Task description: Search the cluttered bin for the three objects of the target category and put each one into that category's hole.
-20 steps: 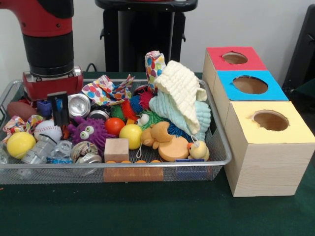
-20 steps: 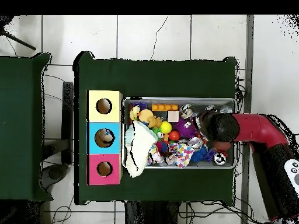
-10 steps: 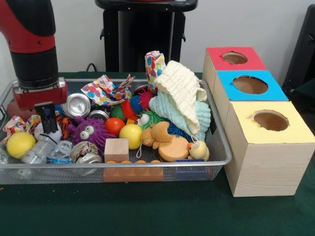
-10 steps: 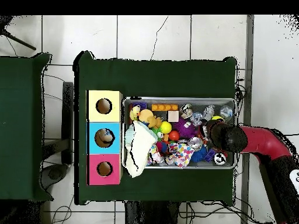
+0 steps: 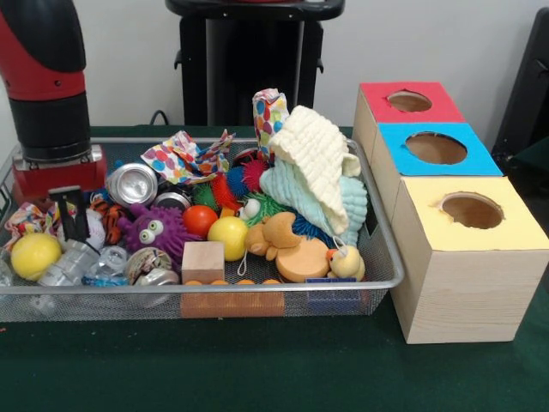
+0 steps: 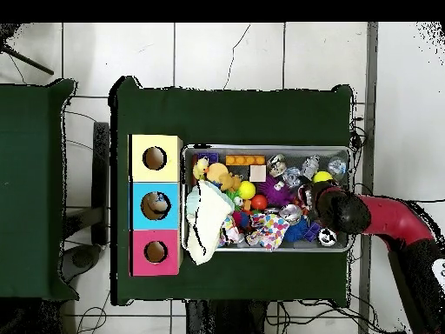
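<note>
Desk [image 5: 274, 378]: green cloth under everything; the wire bin and the row of boxes stand on it side by side.
Bin [image 5: 390, 257]: a wire mesh basket, crammed full; in the front view it sits at 9 o'clock of the boxes, its right wall just beside them.
Boxes: three wooden ones in a row, each with a round hole on top; yellow box [image 5: 472, 257] nearest the camera, blue box [image 5: 437, 150] in the middle, red box [image 5: 410, 103] at the far end.
My arm [image 5: 43, 77]: red and black, coming down over the bin's left end in the front view; from overhead it reaches in over the bin's 3 o'clock end.
Cloths: a cream waffle cloth [image 5: 317, 163] draped over a pale green one [image 5: 322, 202], piled at the bin's right end; a spotted rag [image 5: 184, 159] lies behind the middle.
My jaws [image 5: 70, 215]: two dark prongs hanging low among the clutter, close together; whether they are clenched or released I cannot tell.
Near my jaws: a yellow ball [image 5: 34, 253] at 7 o'clock, a metal can [image 5: 133, 183] at 2 o'clock, a purple spiky toy [image 5: 159, 227] at 3 o'clock.
Small things: a second yellow ball [image 5: 228, 237], an orange ball [image 5: 199, 220], a wooden block [image 5: 203, 262], a rubber duck [image 5: 346, 262].
</note>
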Available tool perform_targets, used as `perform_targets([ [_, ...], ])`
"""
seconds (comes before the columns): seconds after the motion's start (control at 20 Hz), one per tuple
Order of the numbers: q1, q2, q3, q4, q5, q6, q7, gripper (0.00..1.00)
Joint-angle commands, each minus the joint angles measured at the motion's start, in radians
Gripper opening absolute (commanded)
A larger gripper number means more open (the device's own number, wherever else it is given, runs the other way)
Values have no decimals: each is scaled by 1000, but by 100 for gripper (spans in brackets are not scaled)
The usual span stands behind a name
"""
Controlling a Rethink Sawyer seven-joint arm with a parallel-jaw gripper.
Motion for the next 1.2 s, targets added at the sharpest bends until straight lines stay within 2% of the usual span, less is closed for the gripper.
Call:
perform_targets([
  [0.05, 125, 18, -194, 86, 19, -122, 389, 0],
  [0.35, 211, 24, -331, 86, 188, -132, 527, 0],
  [0.6, 240, 32, -402, 106, 287, -168, 573, 0],
  [0.9, 233, 42, -424, 126, 335, -214, 584, 0],
  [1.05, 234, 49, -423, 117, 350, -202, 561, 0],
  [1.2, 264, 52, -455, 104, 380, -206, 581, 0],
])
